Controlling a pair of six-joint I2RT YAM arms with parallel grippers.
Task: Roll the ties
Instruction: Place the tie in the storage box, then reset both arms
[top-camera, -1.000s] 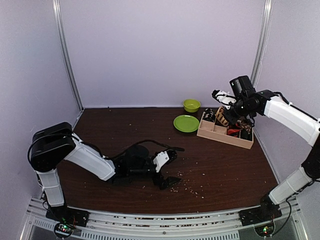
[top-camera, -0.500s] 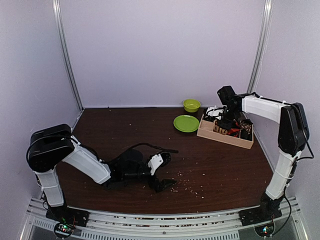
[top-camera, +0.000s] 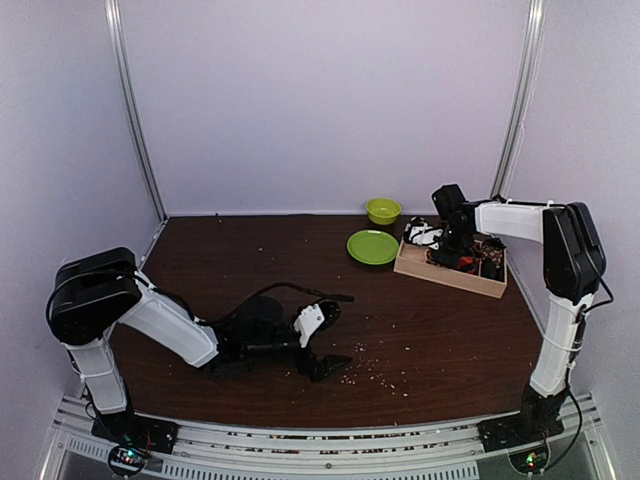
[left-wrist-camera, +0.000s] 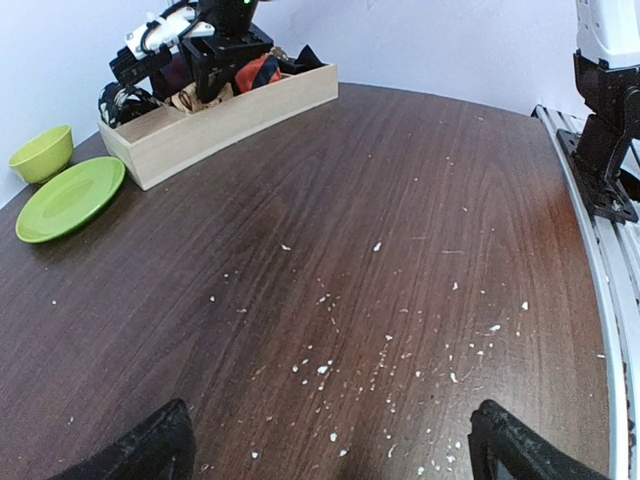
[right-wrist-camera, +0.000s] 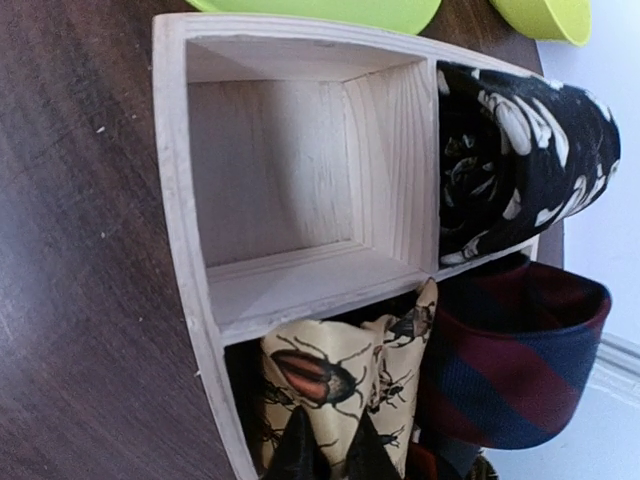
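We see the right pincer (right-wrist-camera: 330, 455) at the bottom edge of its wrist view. Its two dark, tapered tips are drawn close together, pinching a fold of the tan tie (right-wrist-camera: 320, 375). This soft, creased cloth is printed with brown beetles, and it sits bunched in the lower compartment of the tray (right-wrist-camera: 180, 200), just under a wooden divider.

The tray is pale unfinished wood with straight thin walls and a visible grain. In the upper right compartment lies the black tie (right-wrist-camera: 510, 160), a rounded roll scattered with white blossoms. Below it, touching the tan cloth at the right, is the striped tie (right-wrist-camera: 510, 360), a thick coil of dark red and navy bands.

The left pincer (left-wrist-camera: 330, 430) is spread wide, with its black fingers at the two lower corners of its view, low over the tabletop (left-wrist-camera: 400, 200). That surface is dark brown wood veneer with a fine streaked grain, dotted with white crumbs (left-wrist-camera: 320, 368). At the left of that view, a flat glossy green plate (left-wrist-camera: 65, 200) lies beside a small round green bowl (left-wrist-camera: 40, 152), both near the tray.
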